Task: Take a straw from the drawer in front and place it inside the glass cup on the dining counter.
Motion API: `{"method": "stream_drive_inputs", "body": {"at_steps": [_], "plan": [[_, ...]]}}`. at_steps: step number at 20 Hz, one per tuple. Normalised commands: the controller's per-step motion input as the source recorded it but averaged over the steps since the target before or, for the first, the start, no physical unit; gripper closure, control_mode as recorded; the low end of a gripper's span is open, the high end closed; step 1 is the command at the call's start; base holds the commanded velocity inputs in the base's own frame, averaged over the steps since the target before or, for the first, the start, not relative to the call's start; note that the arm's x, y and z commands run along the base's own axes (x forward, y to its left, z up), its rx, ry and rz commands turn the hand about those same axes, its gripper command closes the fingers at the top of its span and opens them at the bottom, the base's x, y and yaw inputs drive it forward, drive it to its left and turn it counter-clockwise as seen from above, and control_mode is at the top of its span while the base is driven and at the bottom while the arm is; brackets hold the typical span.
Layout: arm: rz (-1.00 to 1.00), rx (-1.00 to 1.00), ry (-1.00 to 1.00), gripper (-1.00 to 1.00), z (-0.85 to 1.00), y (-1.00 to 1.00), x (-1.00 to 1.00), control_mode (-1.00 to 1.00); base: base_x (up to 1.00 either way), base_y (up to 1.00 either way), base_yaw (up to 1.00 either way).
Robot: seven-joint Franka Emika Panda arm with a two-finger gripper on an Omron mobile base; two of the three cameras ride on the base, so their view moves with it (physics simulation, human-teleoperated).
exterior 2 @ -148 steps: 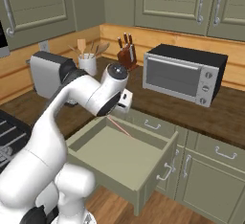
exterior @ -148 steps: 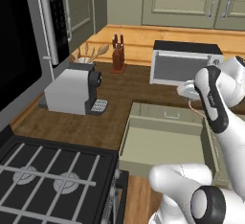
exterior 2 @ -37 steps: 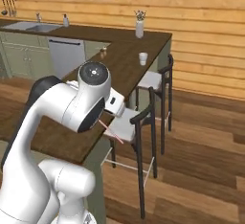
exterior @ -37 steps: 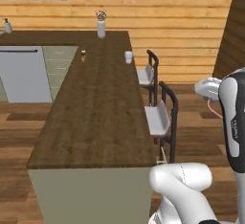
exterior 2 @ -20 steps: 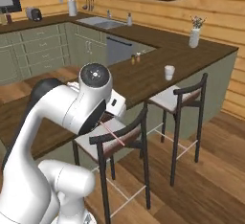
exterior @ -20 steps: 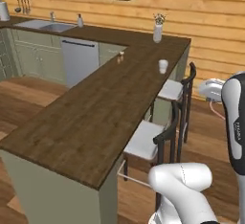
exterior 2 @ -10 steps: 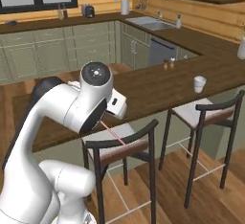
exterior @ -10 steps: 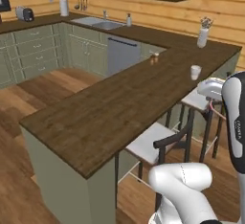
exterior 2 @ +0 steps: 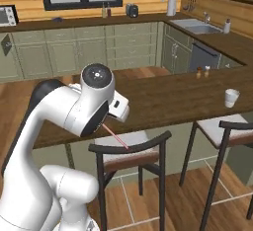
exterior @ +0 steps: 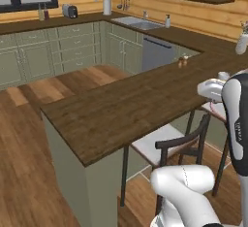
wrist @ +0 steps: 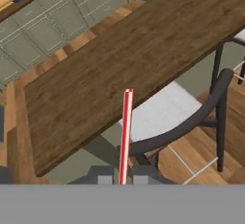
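My gripper (wrist: pixel 122 179) is shut on the straw (wrist: pixel 125 134), a thin reddish-pink stick that points out ahead of the fingers over a stool and toward the near end of the dining counter (wrist: pixel 119 60). In the right base view the straw (exterior 2: pixel 116 137) slants down from under the hand, in front of the dining counter (exterior 2: pixel 173 101). The glass cup (exterior 2: pixel 231 97) stands upright on the counter's near edge, far to the right of the gripper. The dark counter (exterior: pixel 121 109) runs diagonally across the left base view. The drawer is out of view.
Two dark-framed stools (exterior 2: pixel 129 151) (exterior 2: pixel 232 129) with pale seats stand along the counter's near side. Small shakers (exterior 2: pixel 202 71) sit farther back on the counter. Beyond are green cabinets, a sink (exterior 2: pixel 197 26) and open wooden floor (exterior: pixel 29 138).
The whole scene has swept across both base views, so the base has moved along the dining counter. The straw stays held in the shut gripper, and the arm keeps its pose.
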Motion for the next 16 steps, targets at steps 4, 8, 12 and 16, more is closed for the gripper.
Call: {"method": "stream_drive_inputs", "body": {"at_steps": [4,8,12,16], "plan": [[0.00,0.00,0.00,1.00,0.00,0.00,0.00,1.00,-0.07,-1.00,0.22],[0.00,0.00,0.00,1.00,0.00,0.00,0.00,1.00,-0.31,-1.00,0.23],[0.00,0.00,0.00,1.00,0.00,0.00,0.00,1.00,0.00,-1.00,0.28],[0.00,0.00,0.00,1.00,0.00,0.00,0.00,1.00,0.04,-1.00,0.35]]}}
